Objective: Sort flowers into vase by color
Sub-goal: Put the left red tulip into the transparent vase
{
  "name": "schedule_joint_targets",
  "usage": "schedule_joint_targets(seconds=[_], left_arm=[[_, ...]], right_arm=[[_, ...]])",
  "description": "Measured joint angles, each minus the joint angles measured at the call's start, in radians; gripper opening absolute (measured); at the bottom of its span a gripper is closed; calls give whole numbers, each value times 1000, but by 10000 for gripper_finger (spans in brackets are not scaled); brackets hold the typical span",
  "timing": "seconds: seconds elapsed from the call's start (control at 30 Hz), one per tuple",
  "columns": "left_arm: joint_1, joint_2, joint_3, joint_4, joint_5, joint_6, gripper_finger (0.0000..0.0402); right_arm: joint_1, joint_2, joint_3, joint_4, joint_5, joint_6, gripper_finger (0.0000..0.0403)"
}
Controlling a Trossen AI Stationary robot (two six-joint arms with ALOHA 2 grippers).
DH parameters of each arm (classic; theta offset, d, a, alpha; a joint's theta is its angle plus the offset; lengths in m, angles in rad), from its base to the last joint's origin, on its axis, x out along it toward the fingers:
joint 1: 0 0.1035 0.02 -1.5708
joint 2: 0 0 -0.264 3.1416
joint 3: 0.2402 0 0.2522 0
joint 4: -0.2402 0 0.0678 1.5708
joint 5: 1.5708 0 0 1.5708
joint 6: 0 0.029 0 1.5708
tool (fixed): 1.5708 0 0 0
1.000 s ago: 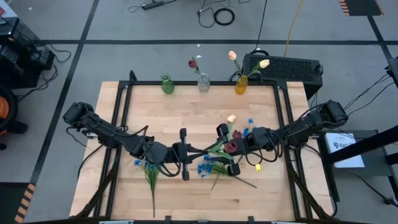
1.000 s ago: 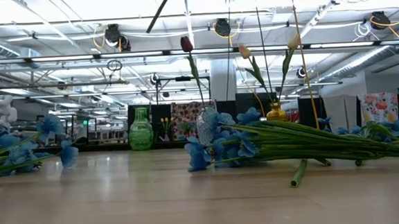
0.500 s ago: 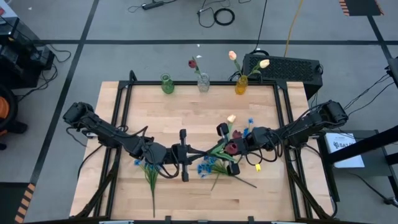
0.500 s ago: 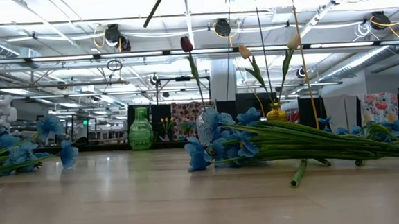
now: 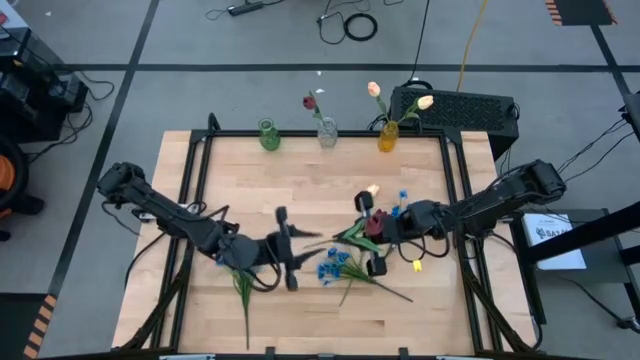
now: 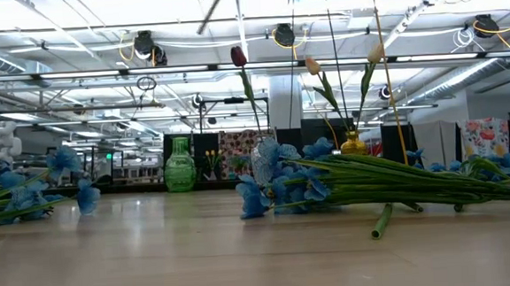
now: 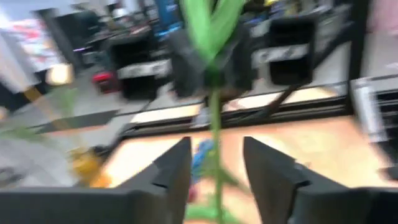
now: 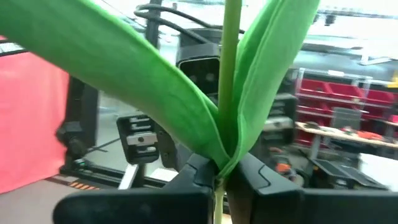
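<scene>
the pale wooden table [image 5: 300,190] is crossed by two dark arms. right of centre, the right gripper [image 5: 372,240] is clamped on a green-stemmed dark red tulip [image 5: 373,222]. the left gripper [image 5: 285,249], centre-left, is parted around the stem.

Before us, three small glass vases [image 5: 327,134] along the wooden table's [image 5: 250,190] far edge, long-stemmed artificial flowers [image 5: 340,266] mid-table.

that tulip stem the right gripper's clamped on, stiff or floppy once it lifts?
Probably semi-stiff: in the right wrist view the tulip stem runs straight up from the shut right gripper, no sag. Its broad leaves hold their spread, so they look springy, and may snag neighbouring stems. Likely light; the thin stem could twist in the grip.
</scene>
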Motion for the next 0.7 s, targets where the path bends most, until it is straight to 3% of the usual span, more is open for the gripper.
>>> schedule_joint_targets(seconds=[0.1, 0.2, 0.33, 0.5, 0.7], left_arm=[[-18, -44, 0, -90, -109, -7, 193], [-33, -78, 0, -192, -147, -31, 210], [-30, -97, 0, -292, -150, -56, 211], [-6, -95, -4, -370, -149, -62, 212], [46, -95, -18, -371, -138, -86, 212]], right_arm=[[-2, -76, 0, -85, 58, -34, 10], [-13, -169, 0, -193, 126, -81, 10], [-36, -278, 0, -286, 186, -125, 10], [-90, -380, 0, -357, 185, -171, 10], [-215, -402, 1, -341, 182, -229, 10]])
